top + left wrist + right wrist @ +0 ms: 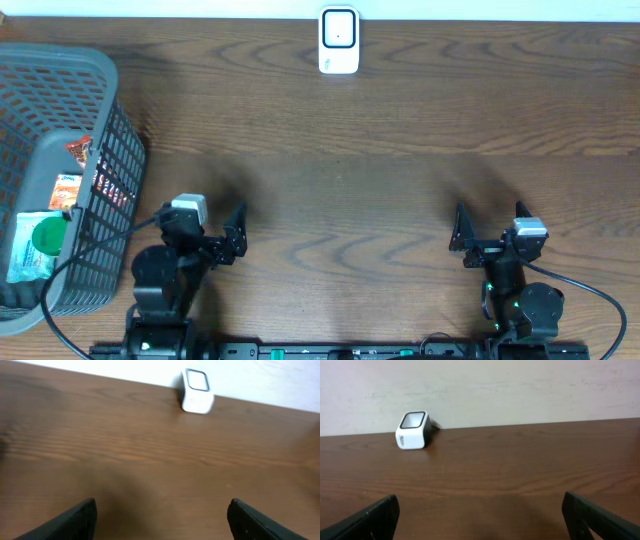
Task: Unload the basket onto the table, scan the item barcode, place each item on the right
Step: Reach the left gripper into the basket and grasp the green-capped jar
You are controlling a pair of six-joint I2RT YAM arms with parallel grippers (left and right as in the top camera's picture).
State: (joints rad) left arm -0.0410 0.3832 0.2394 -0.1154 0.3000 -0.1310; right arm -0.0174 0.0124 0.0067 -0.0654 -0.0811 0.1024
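Nearest, left gripper (163, 505) fingertips (80, 520) spread wide over bare table (150, 460), with nothing between them. Same for right gripper (480, 499): jaws wide apart and empty. Well ahead of both pairs of jaws, white scanner (339, 40) upright at the far table edge, a little right of the left jaws and left of the right ones. Off to the left of the left jaws, beside that arm, grey basket (60, 60) holding packets (40, 240), perhaps snack packs, blurred behind the mesh.

Dark brown wood-grain table (350, 150) fills overhead view — grain runs in long wavy bands. Pale off-white wall (520, 390) meets far edge, faintly mottled. Light soft, even — dull sheen on tabletop.
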